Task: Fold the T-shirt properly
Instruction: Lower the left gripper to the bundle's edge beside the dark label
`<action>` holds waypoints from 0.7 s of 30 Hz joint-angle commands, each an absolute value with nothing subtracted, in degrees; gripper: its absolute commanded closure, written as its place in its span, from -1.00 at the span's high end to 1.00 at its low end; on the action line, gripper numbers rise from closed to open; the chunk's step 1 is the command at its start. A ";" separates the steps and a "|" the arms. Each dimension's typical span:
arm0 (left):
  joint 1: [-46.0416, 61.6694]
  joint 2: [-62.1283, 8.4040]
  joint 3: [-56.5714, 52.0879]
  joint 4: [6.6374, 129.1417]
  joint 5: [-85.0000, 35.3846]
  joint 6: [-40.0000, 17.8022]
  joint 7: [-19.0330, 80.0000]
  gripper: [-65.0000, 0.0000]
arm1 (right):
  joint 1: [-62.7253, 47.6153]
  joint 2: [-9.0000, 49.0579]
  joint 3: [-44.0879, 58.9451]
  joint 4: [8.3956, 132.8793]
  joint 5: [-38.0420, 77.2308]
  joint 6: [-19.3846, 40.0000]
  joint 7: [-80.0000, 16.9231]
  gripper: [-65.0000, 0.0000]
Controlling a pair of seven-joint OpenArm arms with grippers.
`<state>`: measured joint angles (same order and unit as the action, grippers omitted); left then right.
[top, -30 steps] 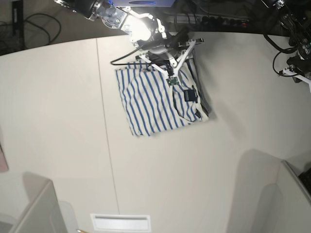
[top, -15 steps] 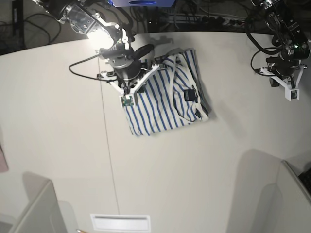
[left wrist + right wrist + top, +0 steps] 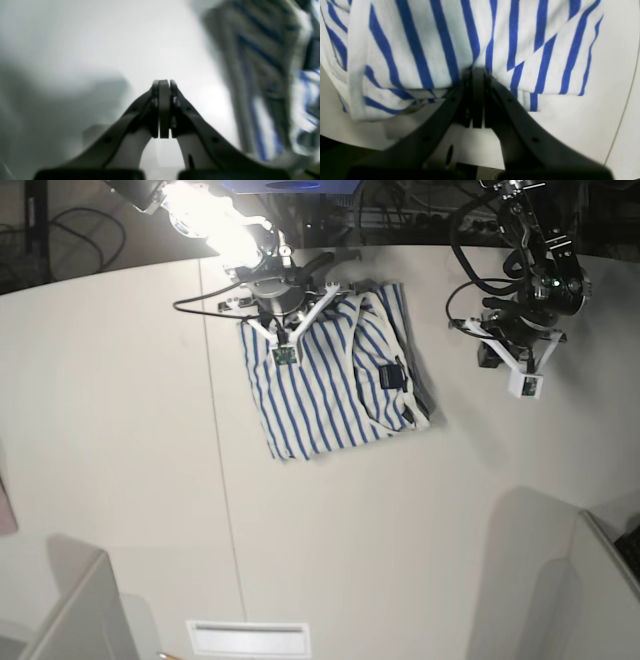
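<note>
The T-shirt (image 3: 325, 385) lies folded into a rough square on the white table (image 3: 120, 430), white with blue stripes and a dark neck label (image 3: 392, 375) near its right side. My right gripper (image 3: 285, 352) is shut, with its tips over the shirt's top left part; in the right wrist view the closed tips (image 3: 477, 72) sit on the folded edge of the striped cloth (image 3: 425, 45). My left gripper (image 3: 524, 383) is shut and empty over bare table to the right of the shirt. In the left wrist view its closed tips (image 3: 163, 83) show, with the blurred shirt (image 3: 262, 75) to the right.
A seam (image 3: 218, 450) runs down the table left of the shirt. A white slotted plate (image 3: 248, 638) lies at the front edge. Grey box-like shapes stand at the front left (image 3: 80, 610) and front right (image 3: 570, 580). Cables lie behind the table (image 3: 80, 230).
My right gripper has moved from the shirt's left edge up and right to its top left part. My left arm has moved left and down, closer to the shirt.
</note>
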<state>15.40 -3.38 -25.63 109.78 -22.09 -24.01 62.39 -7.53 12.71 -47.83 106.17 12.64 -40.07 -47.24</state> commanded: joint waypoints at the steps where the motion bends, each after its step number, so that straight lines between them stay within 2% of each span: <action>1: 15.16 -3.74 -24.92 110.99 -22.46 -23.96 61.41 -1.00 | -7.25 13.49 -46.81 108.88 11.91 -40.00 -46.11 -1.00; 5: 15.16 -3.56 -23.78 110.99 -23.69 -23.96 61.23 -1.00 | -8.31 14.55 -43.82 113.54 11.91 -40.00 -46.11 -1.00; 11: 15.60 -4.00 -29.67 110.37 -40.22 -23.87 61.41 -0.99 | -10.33 16.22 -38.46 113.98 11.91 -40.00 -46.02 -1.00; 12: 15.69 -4.00 -30.29 110.37 -41.71 -23.87 61.41 -0.74 | -10.42 16.40 -38.29 114.07 11.91 -40.00 -46.02 -1.00; 14: 16.40 -3.82 -31.16 110.29 -43.82 -23.87 61.41 -0.04 | -10.42 16.48 -38.11 114.07 11.91 -40.00 -46.02 -1.00; 16: 16.92 -3.74 -30.90 109.49 -44.79 -23.87 61.14 0.54 | -10.42 16.48 -38.11 114.07 11.91 -40.00 -46.02 -1.00; 18: 16.92 -3.65 -30.73 107.38 -45.67 -23.87 61.14 0.97 | -10.42 16.48 -38.29 114.07 11.91 -40.00 -46.02 -1.00; 21: 16.48 -3.38 -30.64 100.97 -48.92 -23.87 61.14 1.00 | -10.51 16.48 -38.46 114.07 11.91 -40.00 -46.02 -1.00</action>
<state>16.58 -3.18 -30.57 100.05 -47.37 -23.49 61.89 -10.98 16.38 -38.52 112.90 12.47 -39.97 -47.11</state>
